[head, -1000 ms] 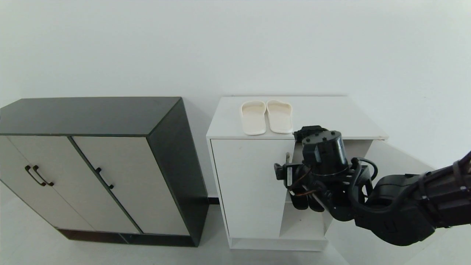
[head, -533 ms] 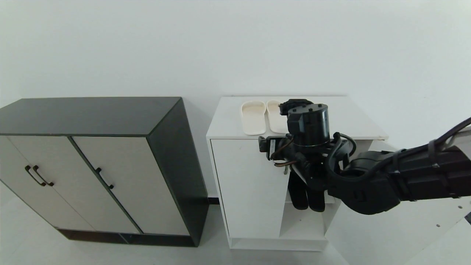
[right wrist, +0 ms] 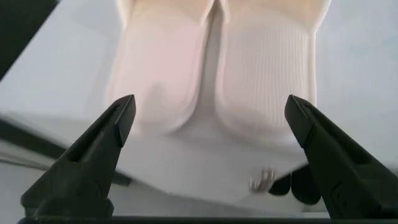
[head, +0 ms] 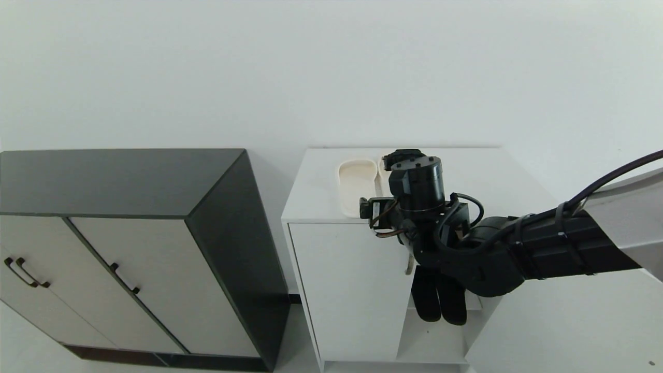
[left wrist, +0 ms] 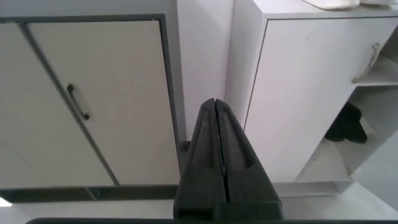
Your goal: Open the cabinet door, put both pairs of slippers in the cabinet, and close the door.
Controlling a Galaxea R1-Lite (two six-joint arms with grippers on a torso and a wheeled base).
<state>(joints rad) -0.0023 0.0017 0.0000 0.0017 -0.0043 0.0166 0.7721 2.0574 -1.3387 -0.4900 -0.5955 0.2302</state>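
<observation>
A dark cabinet (head: pixel 129 181) with pale doors takes up the left of the head view. It appears to have no part in the job.

At centre stands the white cabinet (head: pixel 352 290). Its door is slid open to the left, and the compartment at its lower right is open.

The right arm crosses in from the right edge of the frame. The right gripper (right wrist: pixel 209 106) hangs over the cabinet's top with its jaws spread wide and nothing between them. In the right wrist view they sit either side of the white slippers (right wrist: pixel 158 74) without touching them.

That pale pair (head: pixel 356 184) lies side by side near the front of the cabinet's top, above centre in the head view. The black slippers (head: pixel 440 303) sit inside the open compartment, low and right of centre.

The left gripper (left wrist: pixel 216 109) is closed on nothing, low in front of the two cabinets and well away from the work.

Judging by how things lie, the task is about half done: the door is open and one pair is stowed. The white pair has yet to be gripped, lifted and set inside, and then the door must be closed.
</observation>
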